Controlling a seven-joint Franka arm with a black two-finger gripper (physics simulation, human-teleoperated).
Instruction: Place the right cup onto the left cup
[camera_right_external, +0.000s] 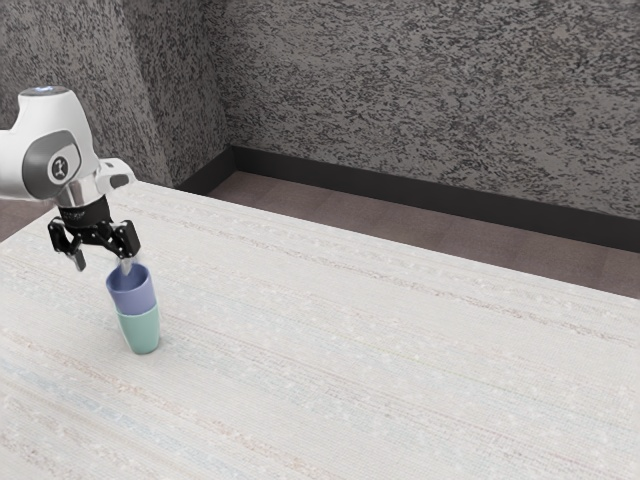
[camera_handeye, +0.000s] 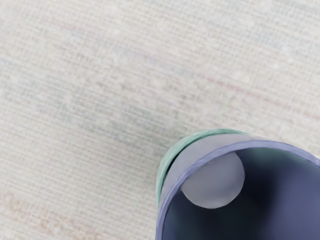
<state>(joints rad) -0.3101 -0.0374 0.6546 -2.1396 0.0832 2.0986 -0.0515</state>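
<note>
The gripper (camera_right_external: 103, 264) is open above the cups, its two fingers wide apart. One fingertip is at the rim of the purple cup (camera_right_external: 133, 294); whether it touches or dips inside I cannot tell. The other finger hangs clear, toward the exterior view's left. The purple cup stands upright, its lower part nested in the teal cup (camera_right_external: 140, 332), which rests on the table. From the wrist camera, the open mouth of the purple cup (camera_handeye: 295, 200) is close under the hand, and the rim of the teal cup (camera_handeye: 172, 152) curves around its outside.
The pale, streaked table (camera_right_external: 380, 350) spreads from the cups toward the exterior view's right. Beyond its far edge are a brown floor (camera_right_external: 400, 225) and a dark textured wall (camera_right_external: 430, 90) with a black baseboard.
</note>
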